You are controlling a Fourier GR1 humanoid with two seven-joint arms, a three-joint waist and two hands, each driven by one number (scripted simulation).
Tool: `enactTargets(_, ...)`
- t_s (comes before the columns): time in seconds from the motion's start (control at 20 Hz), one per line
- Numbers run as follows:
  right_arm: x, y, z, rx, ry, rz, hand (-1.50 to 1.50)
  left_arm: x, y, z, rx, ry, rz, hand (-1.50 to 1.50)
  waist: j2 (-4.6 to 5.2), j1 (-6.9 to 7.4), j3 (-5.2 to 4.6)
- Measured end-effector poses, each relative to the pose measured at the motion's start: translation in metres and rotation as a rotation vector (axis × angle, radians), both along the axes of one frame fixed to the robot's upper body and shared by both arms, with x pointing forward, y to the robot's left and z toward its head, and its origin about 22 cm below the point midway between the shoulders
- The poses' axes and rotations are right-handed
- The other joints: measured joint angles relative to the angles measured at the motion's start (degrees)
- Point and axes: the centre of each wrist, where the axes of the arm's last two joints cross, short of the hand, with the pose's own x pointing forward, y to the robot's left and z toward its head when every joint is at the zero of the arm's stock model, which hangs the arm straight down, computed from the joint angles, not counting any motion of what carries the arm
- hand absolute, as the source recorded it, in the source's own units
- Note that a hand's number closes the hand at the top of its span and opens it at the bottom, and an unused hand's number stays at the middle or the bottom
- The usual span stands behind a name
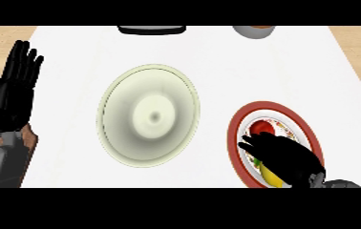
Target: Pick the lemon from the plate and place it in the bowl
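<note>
A red-rimmed plate (pixel 238 123) lies at the lower right of the white counter. On it I see a red fruit (pixel 262 127) and a yellow lemon (pixel 272 176), the lemon mostly hidden under my right hand (pixel 285 157). That hand lies over the plate with its fingers stretched out toward the red fruit. A large pale green bowl (pixel 148 114) sits in the middle of the counter, left of the plate, with nothing in it. My left hand (pixel 17 87) rests open at the left edge, fingers up, far from the bowl.
A dark object (pixel 152 29) and a grey cup (pixel 253 31) stand at the counter's far edge. Wooden floor shows past both sides of the counter.
</note>
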Motion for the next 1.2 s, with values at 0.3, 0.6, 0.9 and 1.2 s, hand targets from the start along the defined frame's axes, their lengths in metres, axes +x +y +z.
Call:
enactTargets(0.3, -0.003, 0.002, -0.017, -0.015, -0.005, 0.006, -1.50, 0.001, -0.001, 0.001, 0.000, -0.003, -0.002, 0.00, -0.14, -0.05, -0.12)
enactTargets(0.6, 0.003, -0.003, -0.034, -0.028, -0.012, -0.011, -1.50, 0.000, -0.004, 0.007, -0.005, -0.001, -0.005, 0.00, -0.41, 0.07, -0.29)
enactTargets(0.9, 0.015, -0.016, -0.045, -0.059, -0.036, -0.030, 1.50, 0.001, 0.000, 0.007, -0.006, -0.003, -0.002, 0.00, -0.66, 0.14, -0.52)
enactTargets(1.2, 0.018, -0.019, -0.042, 0.000, -0.111, 0.016, 1.50, 0.005, -0.002, 0.002, -0.002, -0.007, -0.001, 0.00, -0.78, 0.03, -0.63)
